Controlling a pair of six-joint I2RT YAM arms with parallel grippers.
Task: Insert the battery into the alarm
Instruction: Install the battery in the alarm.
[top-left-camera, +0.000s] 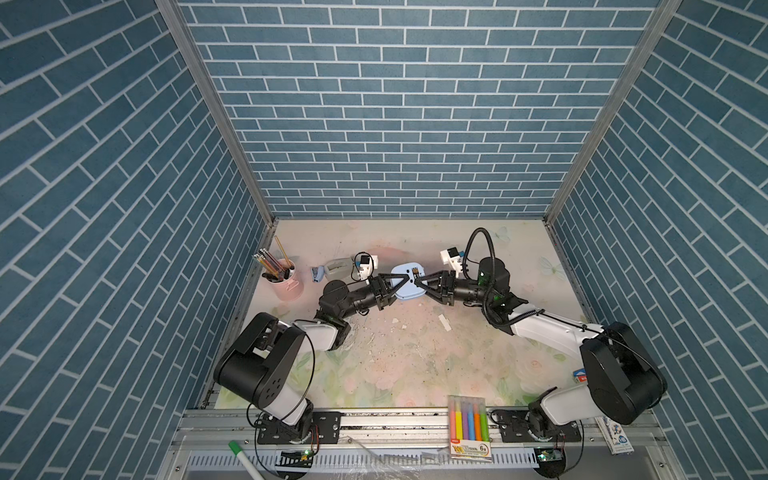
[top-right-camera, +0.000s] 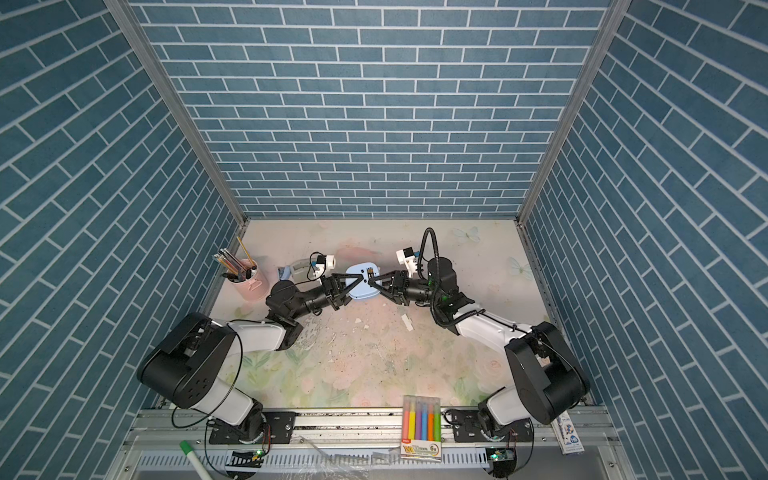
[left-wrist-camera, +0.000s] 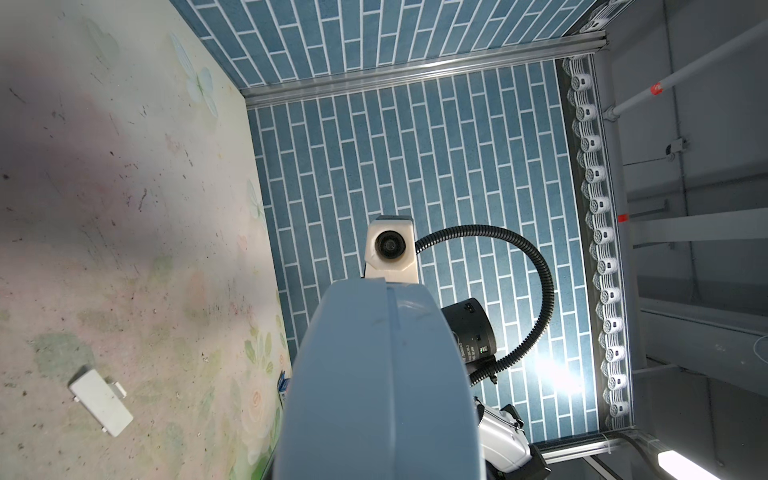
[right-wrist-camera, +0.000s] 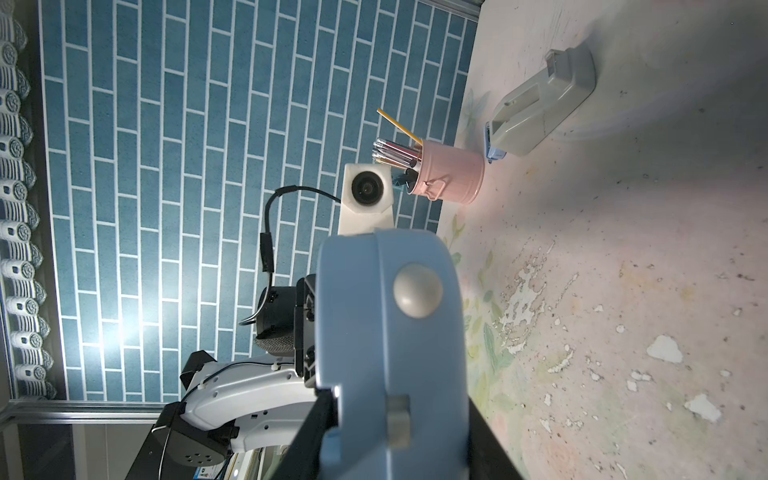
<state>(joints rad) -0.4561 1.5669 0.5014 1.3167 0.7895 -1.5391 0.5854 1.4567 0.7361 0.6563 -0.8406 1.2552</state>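
Observation:
The alarm (top-left-camera: 406, 292) is a light-blue rounded clock held off the table between both arms, plain back up, in both top views. A dark slot with a gold glint (top-left-camera: 414, 272) shows in that back; whether the battery lies there I cannot tell. My left gripper (top-left-camera: 404, 281) is shut on the alarm's left side; in the left wrist view the alarm (left-wrist-camera: 374, 395) hides its jaws. My right gripper (top-left-camera: 417, 282) clamps the right side. In the right wrist view its black fingers (right-wrist-camera: 309, 440) press both faces of the alarm (right-wrist-camera: 374, 332).
A small white cover plate (top-left-camera: 444, 322) lies on the flowered table (top-left-camera: 407, 365) in front of the alarm. A pink pencil cup (top-left-camera: 286, 284) and a grey tape dispenser (top-left-camera: 337, 268) stand at the back left. A highlighter pack (top-left-camera: 468, 428) lies on the front rail.

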